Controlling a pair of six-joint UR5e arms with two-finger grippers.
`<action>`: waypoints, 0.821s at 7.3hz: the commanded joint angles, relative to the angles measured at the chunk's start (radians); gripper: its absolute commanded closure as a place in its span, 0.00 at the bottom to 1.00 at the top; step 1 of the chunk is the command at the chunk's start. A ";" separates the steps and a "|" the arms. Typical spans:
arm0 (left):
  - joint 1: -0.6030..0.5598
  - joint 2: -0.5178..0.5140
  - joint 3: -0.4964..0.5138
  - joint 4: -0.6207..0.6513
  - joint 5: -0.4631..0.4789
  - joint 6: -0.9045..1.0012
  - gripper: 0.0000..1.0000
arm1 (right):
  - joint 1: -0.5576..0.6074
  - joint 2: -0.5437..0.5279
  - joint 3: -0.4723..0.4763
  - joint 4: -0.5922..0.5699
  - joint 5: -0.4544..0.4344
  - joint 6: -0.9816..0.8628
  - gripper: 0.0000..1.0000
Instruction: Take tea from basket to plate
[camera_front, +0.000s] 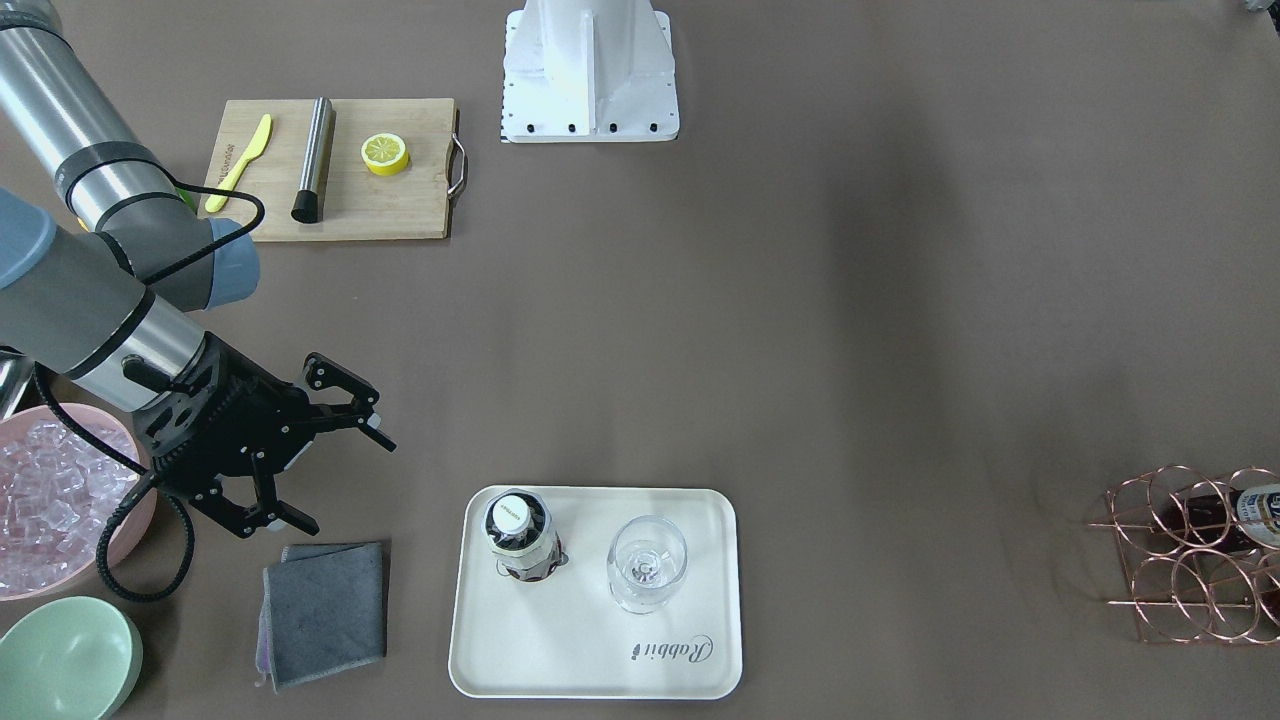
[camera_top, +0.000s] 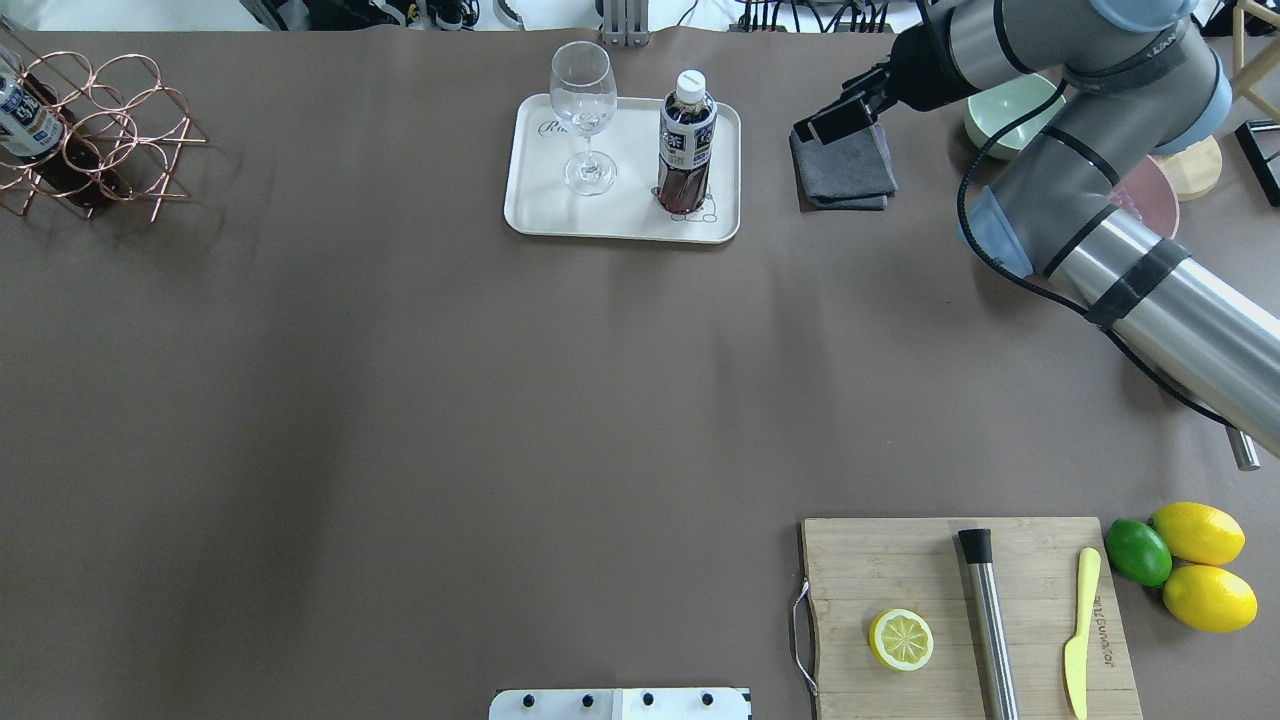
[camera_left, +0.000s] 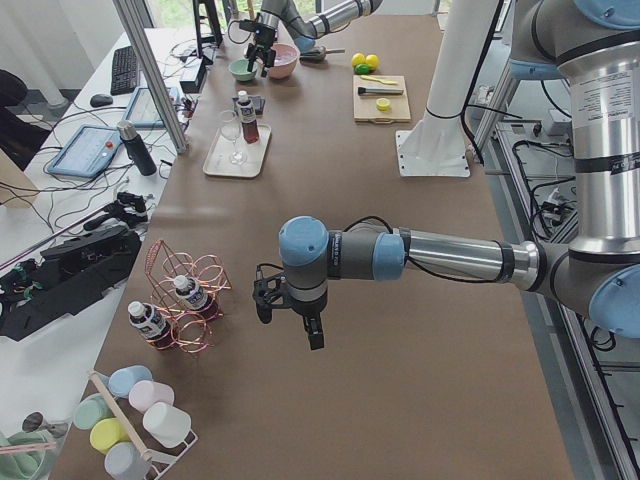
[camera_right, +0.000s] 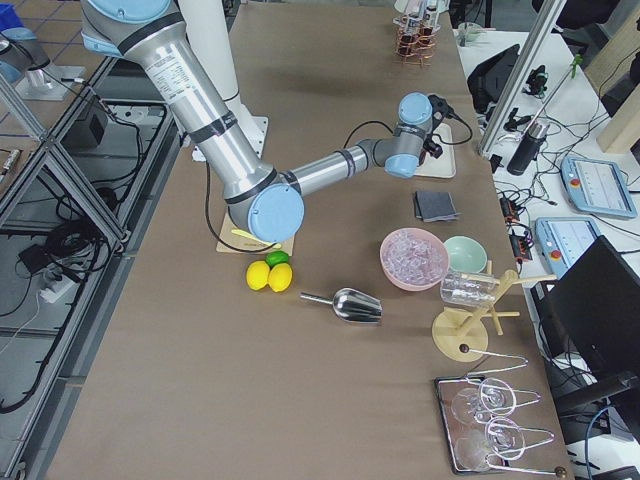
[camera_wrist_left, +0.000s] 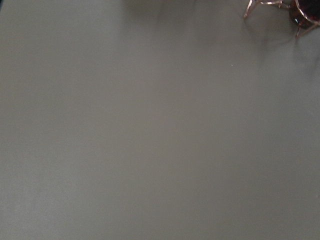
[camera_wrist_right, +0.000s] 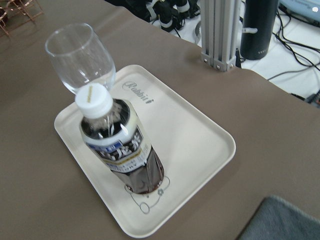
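One tea bottle (camera_front: 520, 535) with a white cap stands upright on the cream plate (camera_front: 600, 640), next to a clear glass (camera_front: 647, 560). It also shows in the right wrist view (camera_wrist_right: 120, 150) on the plate (camera_wrist_right: 200, 145). My right gripper (camera_front: 348, 484) is open and empty, hovering to the side of the plate above the grey cloth's edge. The copper wire basket (camera_front: 1190, 555) at the far table end holds two more tea bottles (camera_left: 150, 322). My left gripper (camera_left: 290, 315) hangs over the table beside the basket; it is open.
A folded grey cloth (camera_front: 325, 610), a pink bowl of ice (camera_front: 50, 500) and a pale green bowl (camera_front: 65, 660) lie near the right arm. A cutting board (camera_front: 335, 170) carries a lemon half, a yellow knife and a steel cylinder.
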 joint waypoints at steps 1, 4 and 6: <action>0.020 0.028 -0.050 -0.002 -0.006 0.304 0.02 | 0.032 -0.122 0.019 -0.098 0.069 0.016 0.00; -0.006 0.100 -0.058 -0.014 -0.007 0.314 0.02 | 0.199 -0.258 0.078 -0.339 0.190 0.118 0.00; -0.007 0.097 -0.049 -0.007 -0.006 0.335 0.02 | 0.282 -0.349 0.228 -0.626 0.223 0.118 0.00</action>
